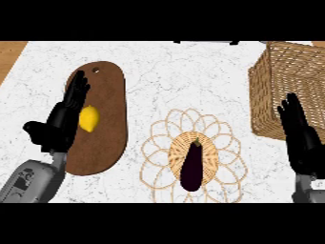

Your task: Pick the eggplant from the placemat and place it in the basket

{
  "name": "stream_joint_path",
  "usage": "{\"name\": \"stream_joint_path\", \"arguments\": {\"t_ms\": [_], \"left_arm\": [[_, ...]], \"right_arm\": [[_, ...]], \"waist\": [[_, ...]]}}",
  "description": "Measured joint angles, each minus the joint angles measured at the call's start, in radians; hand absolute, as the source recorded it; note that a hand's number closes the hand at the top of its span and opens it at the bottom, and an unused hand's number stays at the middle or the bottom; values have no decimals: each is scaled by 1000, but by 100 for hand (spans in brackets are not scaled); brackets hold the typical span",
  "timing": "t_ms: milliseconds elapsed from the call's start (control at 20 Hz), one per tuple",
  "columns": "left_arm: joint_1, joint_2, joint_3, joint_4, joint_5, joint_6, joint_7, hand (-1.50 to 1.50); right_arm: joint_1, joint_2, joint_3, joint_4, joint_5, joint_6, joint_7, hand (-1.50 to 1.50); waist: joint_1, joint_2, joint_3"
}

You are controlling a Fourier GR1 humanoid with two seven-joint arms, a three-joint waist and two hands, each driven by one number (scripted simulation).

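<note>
**Right hand (302, 136) open, eggplant (193, 164) on the placemat (225, 133)**

Right hand of mine stands with fingers straight, holding nothing, just in front of the wicker basket (291, 90). My left hand (63, 119), also open and empty, is over the brown cutting board (105, 138), beside a lemon (89, 118). The dark eggplant lies mid-placemat on the white table (186, 76), apart from both hands.

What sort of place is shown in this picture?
Probably a kitchen counter: a white marbled countertop, a brown wooden cutting board with a yellow lemon on it, and a dark purple eggplant lying on a round woven straw placemat.
</note>
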Motion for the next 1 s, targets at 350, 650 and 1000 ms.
{"name": "stream_joint_path", "arguments": {"t_ms": [350,650,1000], "left_arm": [[124,5,-21,93,33,-31,106,0],[204,56,-19,101,48,-65,165,0],[260,89,5,79,69,-77,196,0]], "right_arm": [[-217,88,148,11,-1,91,40,150],[-337,211,424,73,128,66,72,-150],[-519,181,595,181,419,-60,349,-150]], "waist": [[48,5,13],[49,-6,23],[4,-23,20]]}}
